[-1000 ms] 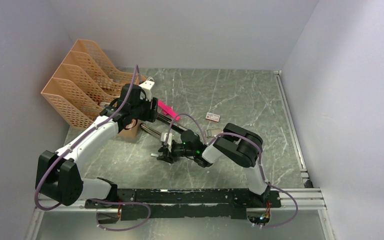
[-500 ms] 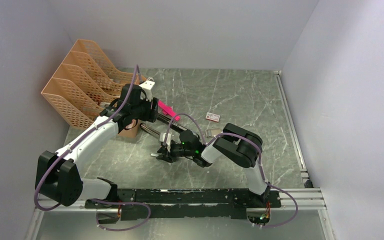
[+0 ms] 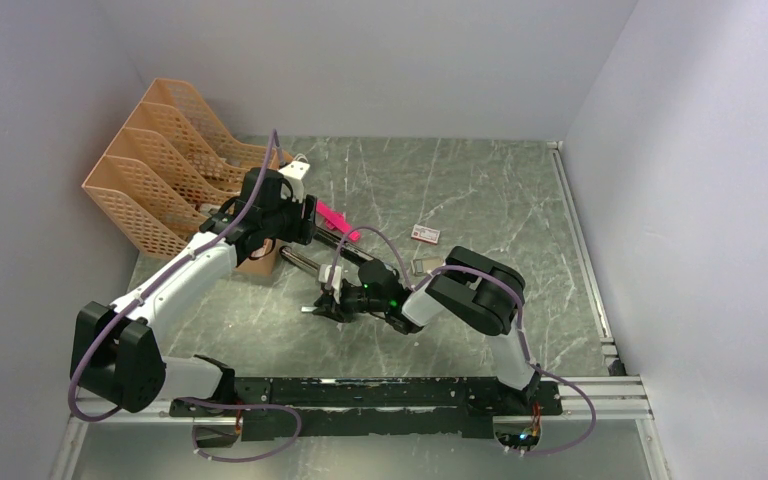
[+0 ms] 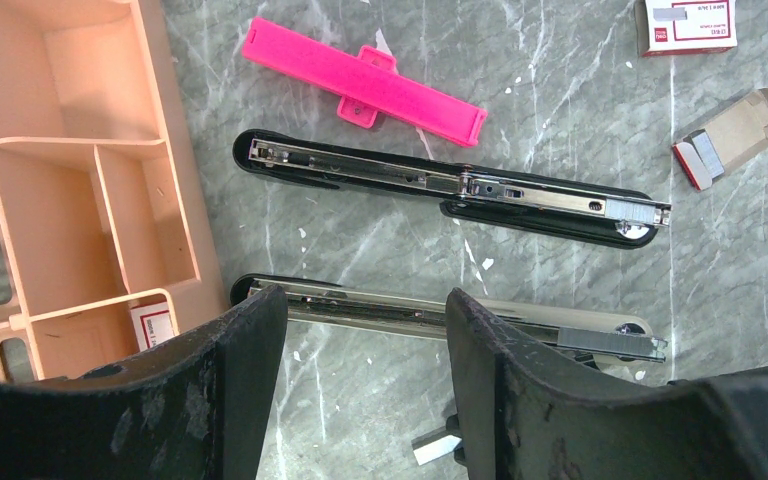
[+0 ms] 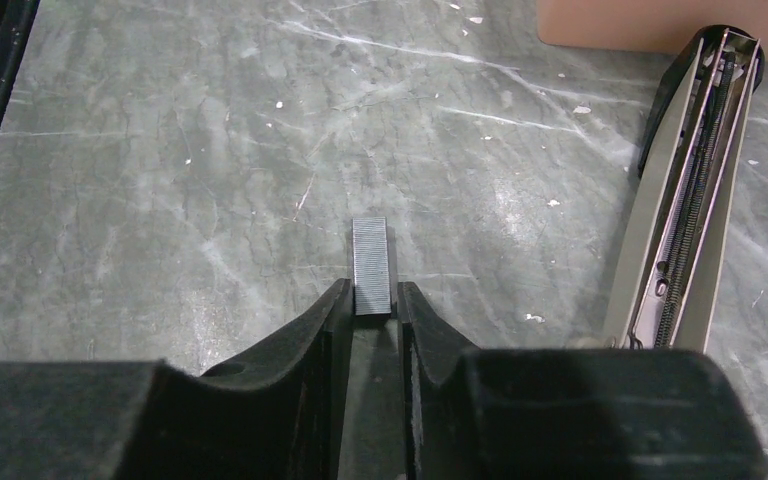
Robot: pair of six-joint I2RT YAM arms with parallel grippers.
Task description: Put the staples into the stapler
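Two staplers, one pink piece (image 4: pixel 360 80), two small boxes (image 4: pixel 685 25) (image 4: pixel 735 130), one staple strip (image 5: pixel 371 265).

surface: grey-green marble-patterned tabletop (image 3: pixel 480 190), scattered with white flecks. left rear: peach perforated plastic file organiser (image 3: pixel 150 175) with several slanted bays, standing against the left wall. bright pink flat plastic bar (image 4: pixel 365 82) with a small tab at mid-length lies angled on the tabletop, near the organiser. small white cardboard box with red print (image 4: pixel 685 25) lies flat, well apart from the pink bar. open brown cardboard sleeve (image 4: pixel 745 118) is near that box, not touching. pale lilac walls (image 3: pixel 380 60) enclose three sides.
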